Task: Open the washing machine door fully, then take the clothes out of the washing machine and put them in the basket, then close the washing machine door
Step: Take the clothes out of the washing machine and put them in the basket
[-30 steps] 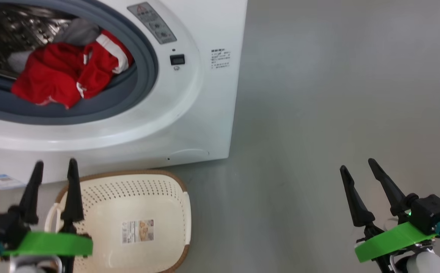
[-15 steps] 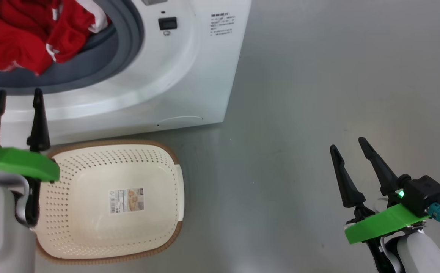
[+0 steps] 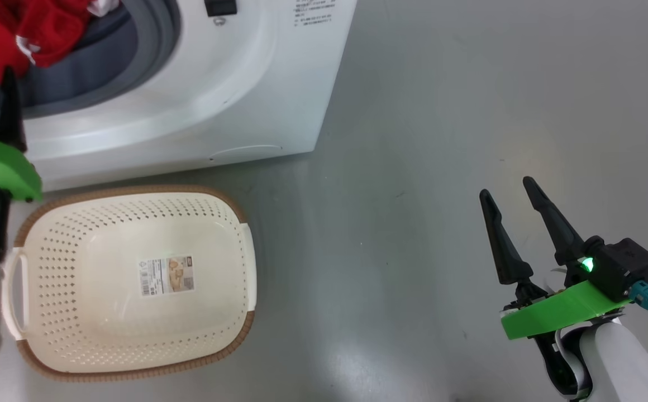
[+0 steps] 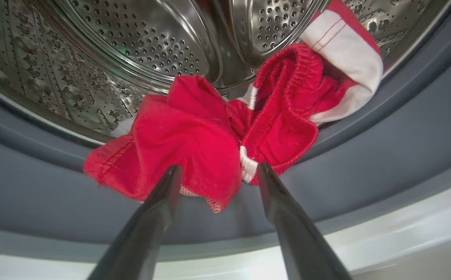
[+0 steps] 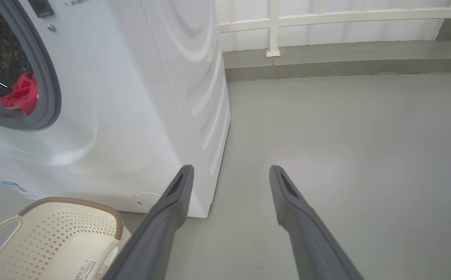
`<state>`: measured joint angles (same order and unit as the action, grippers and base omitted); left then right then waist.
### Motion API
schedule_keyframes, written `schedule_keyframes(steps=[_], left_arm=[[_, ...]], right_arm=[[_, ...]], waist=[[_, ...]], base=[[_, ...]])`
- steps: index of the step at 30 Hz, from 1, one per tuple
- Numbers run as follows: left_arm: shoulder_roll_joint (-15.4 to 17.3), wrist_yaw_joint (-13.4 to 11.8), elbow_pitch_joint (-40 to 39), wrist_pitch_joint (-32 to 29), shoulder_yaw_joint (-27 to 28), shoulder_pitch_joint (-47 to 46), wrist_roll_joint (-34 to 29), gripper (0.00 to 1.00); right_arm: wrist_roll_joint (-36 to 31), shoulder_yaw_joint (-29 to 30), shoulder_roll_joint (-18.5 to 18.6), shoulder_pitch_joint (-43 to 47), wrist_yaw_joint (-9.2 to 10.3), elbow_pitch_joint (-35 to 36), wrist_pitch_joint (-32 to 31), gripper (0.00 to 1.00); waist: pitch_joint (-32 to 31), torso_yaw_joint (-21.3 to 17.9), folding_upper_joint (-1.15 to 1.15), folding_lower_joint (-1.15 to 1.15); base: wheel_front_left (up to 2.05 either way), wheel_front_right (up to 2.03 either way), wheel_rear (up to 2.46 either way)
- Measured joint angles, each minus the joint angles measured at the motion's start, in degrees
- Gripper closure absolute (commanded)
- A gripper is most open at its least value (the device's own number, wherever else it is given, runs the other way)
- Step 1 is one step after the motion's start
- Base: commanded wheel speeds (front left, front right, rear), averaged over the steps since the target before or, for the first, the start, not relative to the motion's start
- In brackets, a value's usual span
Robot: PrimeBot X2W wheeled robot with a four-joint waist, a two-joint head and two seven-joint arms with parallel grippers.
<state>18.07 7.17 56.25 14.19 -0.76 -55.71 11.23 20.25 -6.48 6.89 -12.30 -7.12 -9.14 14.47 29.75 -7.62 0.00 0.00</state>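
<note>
The white washing machine (image 3: 234,100) stands open at the upper left; its door is out of view. Red clothes (image 4: 194,136) with a white band (image 4: 346,54) spill from the steel drum (image 4: 151,46) over the grey gasket (image 4: 35,194). My left gripper (image 4: 217,171) is open, its tips just short of the lowest red fold and nothing between them. One of its fingers (image 3: 10,106) shows at the drum opening. The empty cream basket (image 3: 128,191) sits on the floor before the machine. My right gripper (image 3: 506,187) hangs open over bare floor at the right.
Grey floor spreads to the right of the machine. A white rail and wall (image 5: 326,17) close off the far side. The round service flap (image 3: 246,151) is low on the machine's front, and a blue label (image 5: 17,188) sits near its bottom left.
The head camera has tilted down, so machine and basket have slid up and left. My left gripper has moved from beside the basket to the drum opening. The right gripper has sunk a little.
</note>
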Motion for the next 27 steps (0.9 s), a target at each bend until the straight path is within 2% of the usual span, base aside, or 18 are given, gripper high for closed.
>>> schedule_keyframes(steps=[18,27], left_arm=[[1.9,0.0,12.6,-2.6,-7.7,-10.9,-0.8,0.0],[2.7,0.0,15.3,-2.5,-9.8,-13.0,-0.8,0.0]], right_arm=[[-0.2,-0.3,-0.4,-1.5,0.0,0.5,0.2,0.0],[-0.3,-0.5,-0.4,-2.2,0.0,0.7,0.2,0.0]], waist=[[2.9,-0.9,0.0,0.0],[3.8,-1.4,0.0,0.0]], base=[[0.0,0.0,0.0],[0.0,0.0,0.0]])
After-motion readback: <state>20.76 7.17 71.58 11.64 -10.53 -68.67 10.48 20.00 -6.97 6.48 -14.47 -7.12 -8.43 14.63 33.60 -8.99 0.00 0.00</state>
